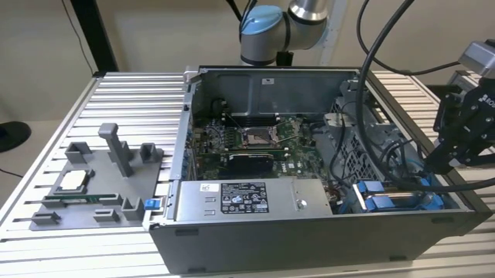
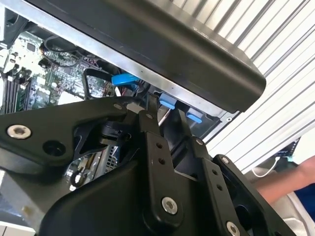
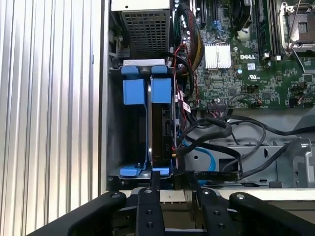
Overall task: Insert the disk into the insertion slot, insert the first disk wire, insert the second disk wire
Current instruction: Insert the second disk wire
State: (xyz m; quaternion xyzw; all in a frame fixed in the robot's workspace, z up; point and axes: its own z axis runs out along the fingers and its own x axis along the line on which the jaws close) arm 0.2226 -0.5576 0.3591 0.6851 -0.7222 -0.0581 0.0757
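Sitting in the insertion slot (image 3: 114, 132), the disk (image 3: 160, 128) lies beyond the jaws.

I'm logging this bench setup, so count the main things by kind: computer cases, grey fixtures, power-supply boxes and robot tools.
Computer case: 1
Grey fixture with upright posts: 1
Labelled power-supply box: 1
Tool: 1
Total: 4
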